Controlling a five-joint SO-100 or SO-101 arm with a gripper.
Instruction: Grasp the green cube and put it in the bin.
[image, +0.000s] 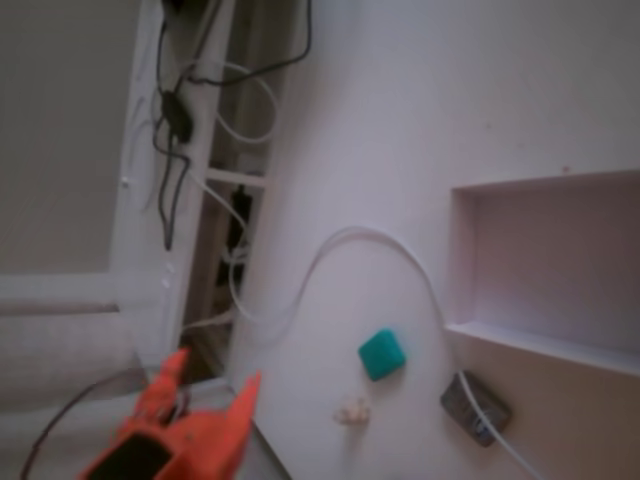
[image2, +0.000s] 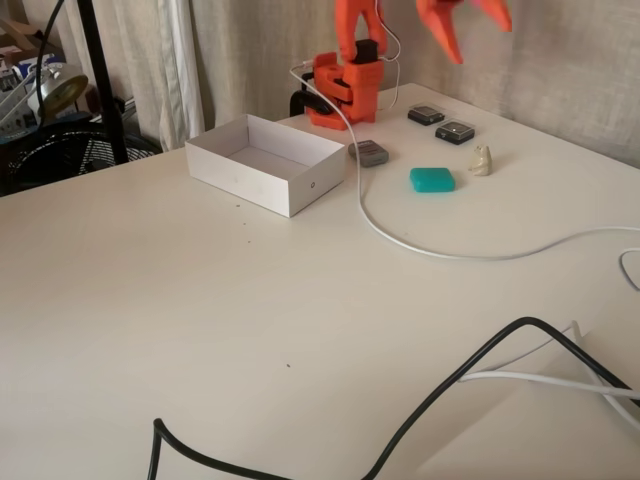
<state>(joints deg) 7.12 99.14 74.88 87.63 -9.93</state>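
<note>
The green cube (image: 382, 354) (image2: 432, 179) lies flat on the white table, a short way right of the bin in a fixed view. The bin (image: 545, 340) (image2: 255, 180) is a white shallow rectangular box, and no objects show inside it. My orange gripper (image: 215, 367) (image2: 472, 35) hangs in the air above and behind the cube. Its jaws are spread apart with nothing between them. In a fixed view the cube sits below the fingertips and well clear of them.
A beige wad (image: 352, 410) (image2: 481, 160) lies close to the cube. A dark grey device (image: 475, 407) (image2: 368, 152) with a white cable (image2: 400, 238) sits between cube and bin. Two more dark devices (image2: 426, 114) (image2: 455, 131) lie near the arm base (image2: 345, 90). A black cable (image2: 480, 365) crosses the front.
</note>
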